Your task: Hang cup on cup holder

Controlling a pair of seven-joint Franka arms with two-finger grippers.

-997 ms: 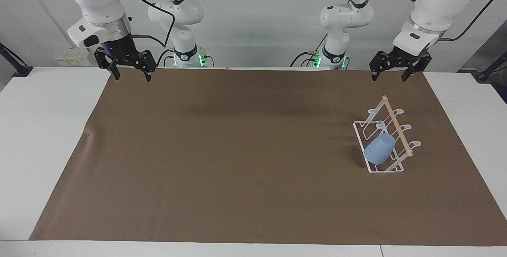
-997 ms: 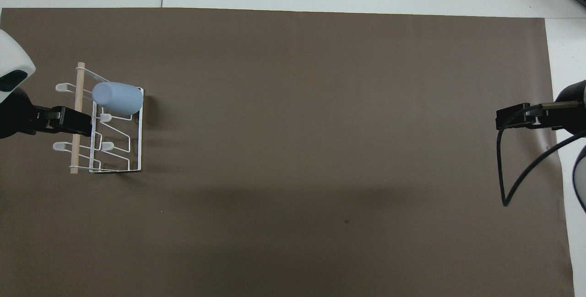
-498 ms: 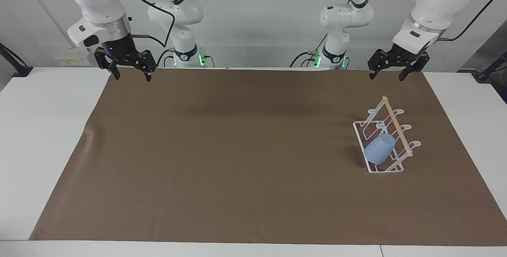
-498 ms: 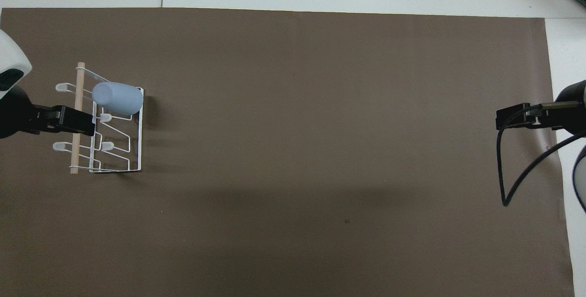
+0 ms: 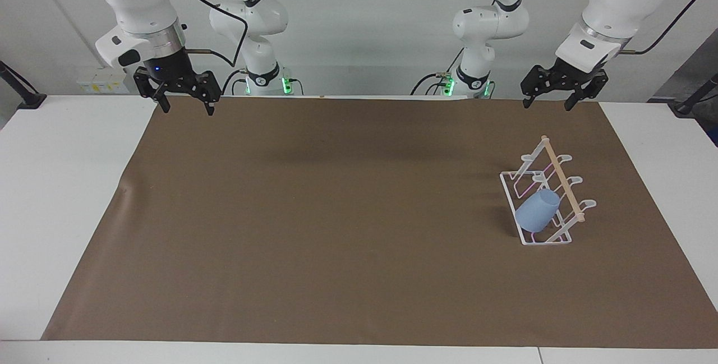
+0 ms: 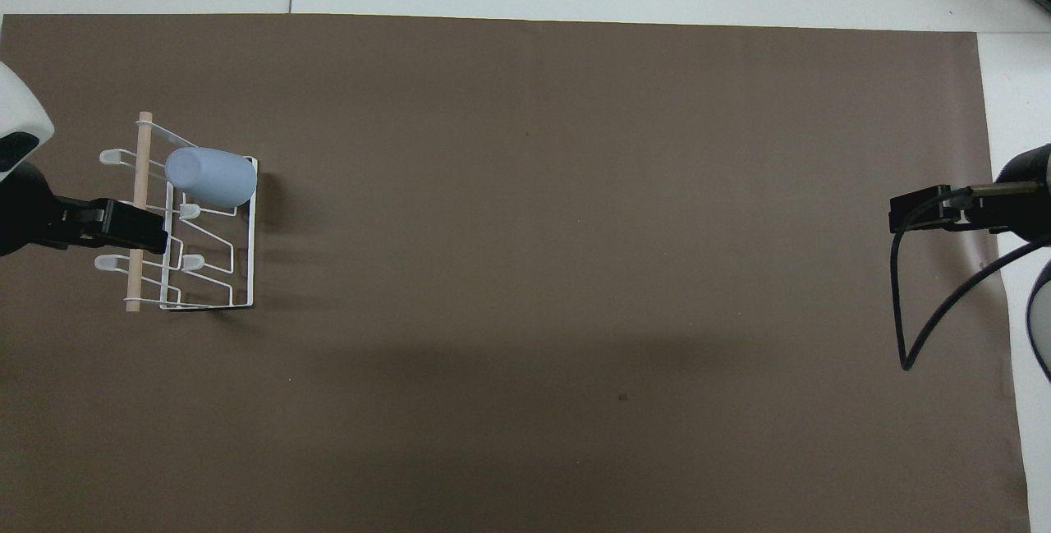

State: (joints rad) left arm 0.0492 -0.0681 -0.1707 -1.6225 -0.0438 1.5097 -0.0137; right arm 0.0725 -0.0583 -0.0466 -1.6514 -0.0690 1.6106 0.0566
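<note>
cup (image 5: 538, 211) is already on the cup holder (image 5: 511, 187), tipped over one of the slanted prongs at the end of the rack farthest from the robots, base pointing up and out. holder sits on the brown mat (image 5: 336, 212) toward the left arm's end of the table (image 5: 56, 184). cup and rack haven't shifted over the last second.

only change: left gripper (image 5: 548, 104) has crept up and back toward its base, now high over the mat's left end, about midway front to back, well apart from the rack, fingers spread, nothing in them. from overhead it overlaps the wooden rod (image 6: 144, 147), but that's just height; facing view shows clear air between.

right gripper (image 5: 186, 106) waits over the middle of the mat's edge at the right arm's end, fingers apart, empty, no motion.

reading: hang looks done, left arm is retreating after release. nothing left but to finish pulling away; cup looks settled, so little risk of it sliding off.
</note>
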